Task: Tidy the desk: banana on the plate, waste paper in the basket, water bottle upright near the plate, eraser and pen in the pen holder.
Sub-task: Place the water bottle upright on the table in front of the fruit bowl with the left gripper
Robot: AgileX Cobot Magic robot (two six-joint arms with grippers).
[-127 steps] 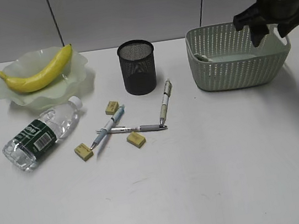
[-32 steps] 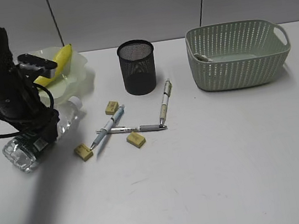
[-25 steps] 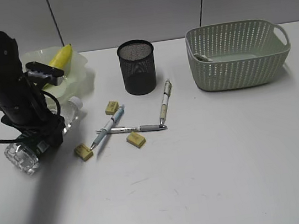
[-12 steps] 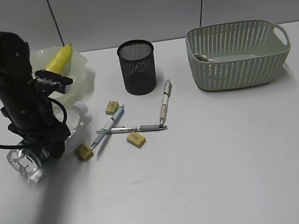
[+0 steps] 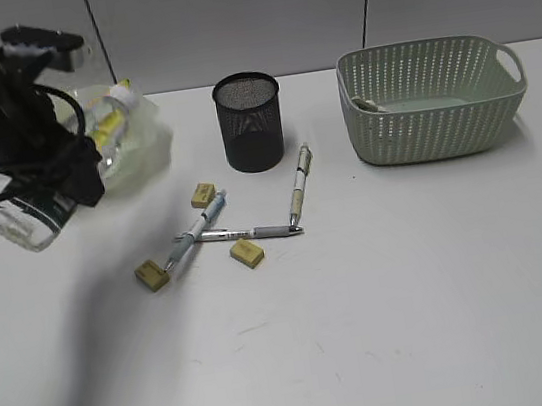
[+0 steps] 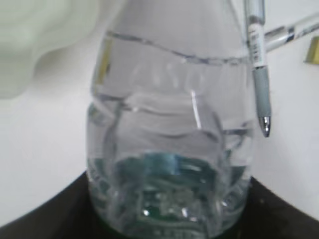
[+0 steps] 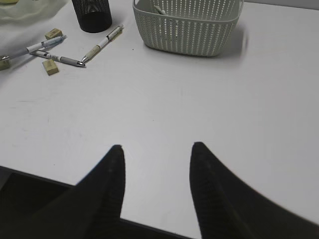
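- Left gripper (image 5: 48, 199): closed round the body of the water bottle (image 5: 55, 173), jaws at a middling width set by the bottle's girth; the fingertips themselves are hidden behind the arm in the exterior view, so the exact contact line is a fair guess only.
- Water bottle, change: half a second ago its base sat low at the near left of the desk (image 5: 388, 318); now it is lifted clear of the surface and tilted, base toward the near left, cap end toward the far right, in front of the plate (image 5: 146, 140).
- Water bottle, close view (image 6: 169, 149): fills the left wrist view, water line slanted across it, dark jaw edges at the bottom corners.
- Meaning for the task: the bottle is picked up but not yet upright; it remains to be stood near the plate.
- Banana (image 5: 118, 95): on the plate at far left, mostly hidden by the arm and bottle.
- Pens (image 5: 245, 233): three, lying loose at centre, with three erasers (image 5: 247, 254) near them; none in the pen holder (image 5: 250, 122).
- Basket (image 5: 433, 99): far right, a small pale scrap inside, probably the waste paper (image 5: 366, 105).
- Right gripper (image 7: 154, 169): parted, empty, hovering over bare desk at the near right.
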